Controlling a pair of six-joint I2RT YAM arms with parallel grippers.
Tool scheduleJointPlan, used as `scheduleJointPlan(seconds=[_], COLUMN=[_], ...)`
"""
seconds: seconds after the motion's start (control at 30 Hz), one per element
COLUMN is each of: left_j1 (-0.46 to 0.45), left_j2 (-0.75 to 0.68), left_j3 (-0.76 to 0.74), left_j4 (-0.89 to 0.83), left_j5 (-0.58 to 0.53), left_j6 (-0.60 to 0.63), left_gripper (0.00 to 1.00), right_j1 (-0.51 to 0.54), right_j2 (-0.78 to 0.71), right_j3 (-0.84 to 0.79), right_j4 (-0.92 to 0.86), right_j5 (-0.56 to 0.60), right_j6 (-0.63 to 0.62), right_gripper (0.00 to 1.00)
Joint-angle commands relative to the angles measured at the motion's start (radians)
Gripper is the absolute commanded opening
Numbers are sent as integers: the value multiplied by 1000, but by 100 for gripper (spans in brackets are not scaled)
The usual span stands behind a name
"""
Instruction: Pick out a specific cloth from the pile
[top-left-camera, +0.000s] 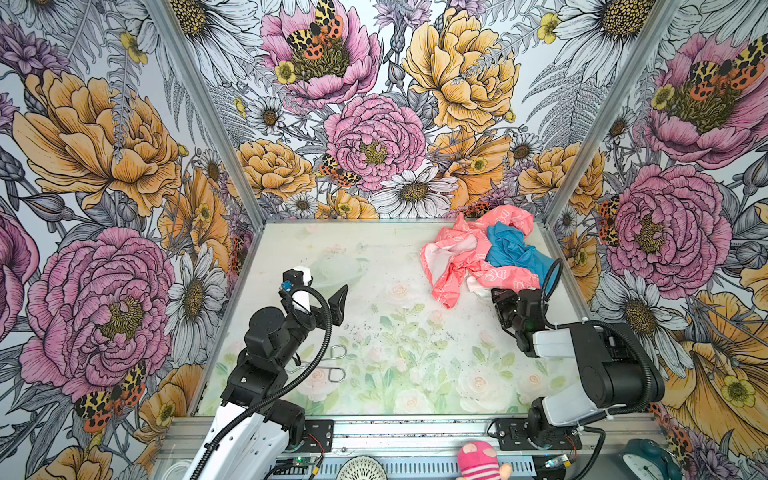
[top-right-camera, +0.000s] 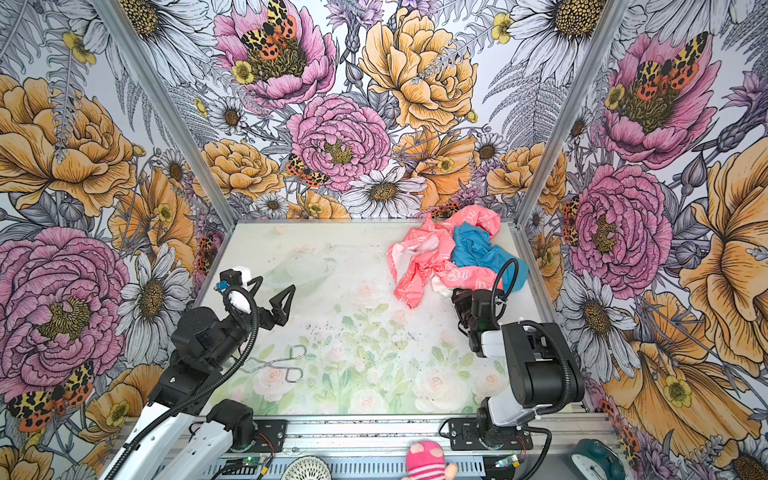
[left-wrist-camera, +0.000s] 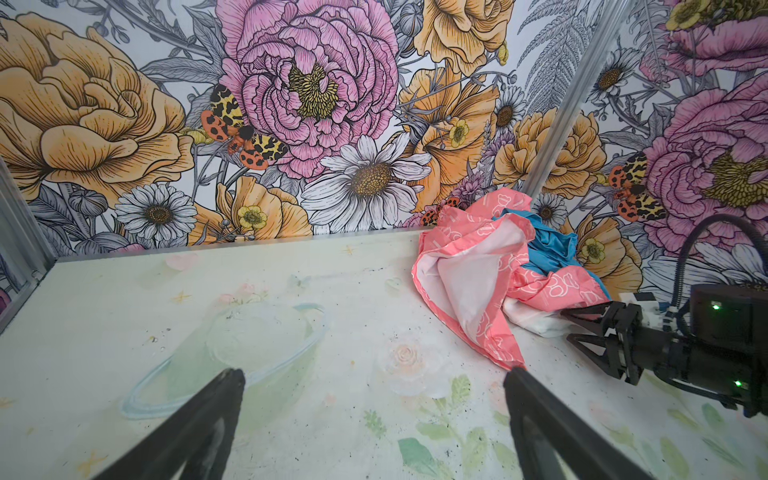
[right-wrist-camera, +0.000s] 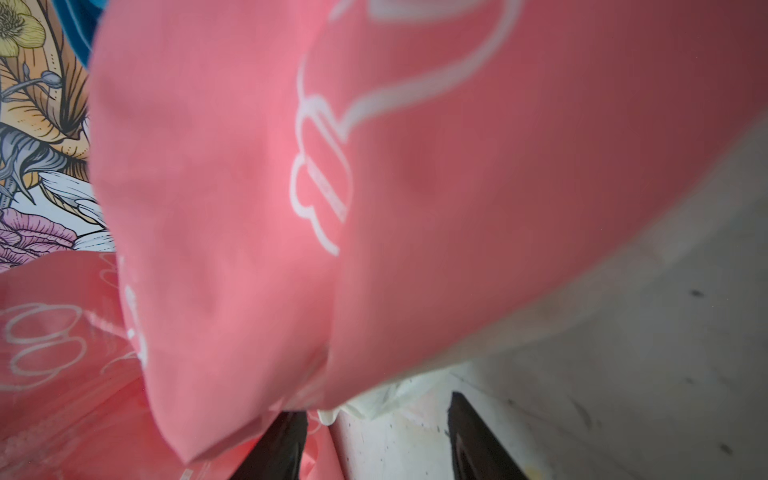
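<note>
Right now it's the grasp step: right gripper (left-wrist-camera: 575, 326) sits at the near edge of the pile of crumpled soft cloths (top-left-camera: 478, 266), jaws part-way apart at the exposed corner of the large plain white thin fabric cloth (left-wrist-camera: 534, 324), not clamped yet. Rest of it is hidden under the coral-pink cloth with white outline print (top-left-camera: 453, 257), with the smaller plain blue cloth (top-left-camera: 509, 249) heaped behind. Left gripper (left-wrist-camera: 374, 374) hangs wide open, empty, well apart; next probably needs a pinch on white only, then a slow pull.
</note>
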Motion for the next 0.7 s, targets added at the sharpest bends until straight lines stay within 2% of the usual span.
scheduleJointPlan(seconds=[0.0,0.67], left_j1=[7,-23], left_j2=[-15,-42], left_j3=[-12,-13], left_j4=[-20,-49], left_j5=[-34,-91], left_j6=[4,24], left_gripper=[99,99], right_j1=[9,12], right_j2=[32,163], right_j3=[32,81], right_j4=[61,119], right_j5=[15,43], right_j6=[14,29], right_gripper=[55,48])
